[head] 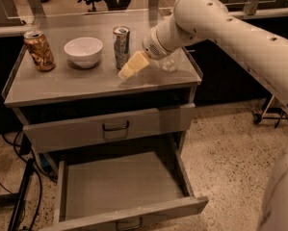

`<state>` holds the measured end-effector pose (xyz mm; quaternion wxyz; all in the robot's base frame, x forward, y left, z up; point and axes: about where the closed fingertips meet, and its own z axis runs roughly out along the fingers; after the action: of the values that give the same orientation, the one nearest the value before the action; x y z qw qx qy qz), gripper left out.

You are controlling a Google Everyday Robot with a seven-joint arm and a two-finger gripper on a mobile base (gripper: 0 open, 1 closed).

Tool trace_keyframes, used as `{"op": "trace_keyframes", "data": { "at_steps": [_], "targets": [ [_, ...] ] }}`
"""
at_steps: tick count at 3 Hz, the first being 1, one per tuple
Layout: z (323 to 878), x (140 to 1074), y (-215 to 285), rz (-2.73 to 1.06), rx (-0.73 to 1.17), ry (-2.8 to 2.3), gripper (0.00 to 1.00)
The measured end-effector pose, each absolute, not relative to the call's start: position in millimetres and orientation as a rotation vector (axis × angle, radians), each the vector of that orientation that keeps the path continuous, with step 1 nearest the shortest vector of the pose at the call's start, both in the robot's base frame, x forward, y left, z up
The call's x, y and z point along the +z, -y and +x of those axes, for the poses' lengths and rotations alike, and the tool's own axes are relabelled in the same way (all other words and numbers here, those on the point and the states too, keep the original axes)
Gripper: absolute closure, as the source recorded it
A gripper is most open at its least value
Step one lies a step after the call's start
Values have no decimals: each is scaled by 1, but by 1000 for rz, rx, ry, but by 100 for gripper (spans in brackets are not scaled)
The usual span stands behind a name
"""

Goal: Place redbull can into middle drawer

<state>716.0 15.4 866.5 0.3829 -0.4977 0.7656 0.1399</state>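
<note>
The redbull can (121, 46) stands upright on the cabinet top, right of the white bowl. My gripper (130, 66) hangs just in front of and slightly right of the can, low over the top, with nothing seen in it. It is close to the can, and I cannot tell if it touches it. The arm reaches in from the upper right. The middle drawer (122, 186) is pulled wide open below, a shallow grey tray with nothing in it. Its dark loop handle (129, 224) shows at the bottom edge.
A white bowl (83, 51) and a brown-gold can (39, 50) stand on the left of the cabinet top (61, 85). The drawer above (110, 126) is closed. Cables and a dark stand (23, 196) lie on the floor at the left. A speckled floor is on the right.
</note>
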Motion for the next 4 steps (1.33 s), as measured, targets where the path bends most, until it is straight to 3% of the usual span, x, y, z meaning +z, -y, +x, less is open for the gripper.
{"op": "trace_keyframes", "data": {
  "at_steps": [4],
  "targets": [
    [726, 868, -68, -1273, 502, -1930, 0]
  ]
}}
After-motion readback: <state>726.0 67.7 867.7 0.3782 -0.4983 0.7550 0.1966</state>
